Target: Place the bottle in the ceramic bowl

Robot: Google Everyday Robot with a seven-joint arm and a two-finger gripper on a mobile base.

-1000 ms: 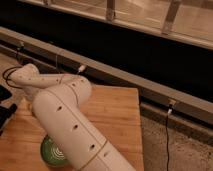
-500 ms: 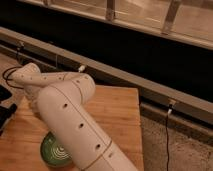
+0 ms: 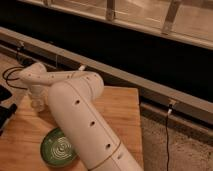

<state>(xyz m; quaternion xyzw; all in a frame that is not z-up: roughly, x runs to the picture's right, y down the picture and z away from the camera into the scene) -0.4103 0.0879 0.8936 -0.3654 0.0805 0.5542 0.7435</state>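
The gripper [image 3: 37, 103] hangs low over the left back part of the wooden table [image 3: 121, 107], at the end of the white arm [image 3: 82, 117], which bends back across the board. It is closed, but I cannot tell if it is holding something. The bottle cannot be made out as separate from the pale shapes there. The green bowl [image 3: 56, 148] stands on the front left of the table, apart from the gripper, with its right edge hidden behind the arm.

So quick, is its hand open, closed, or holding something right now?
Gripper: closed, but whether it is holding something cannot be told. It hangs low over the left side of the wooden table, behind the green ceramic bowl.
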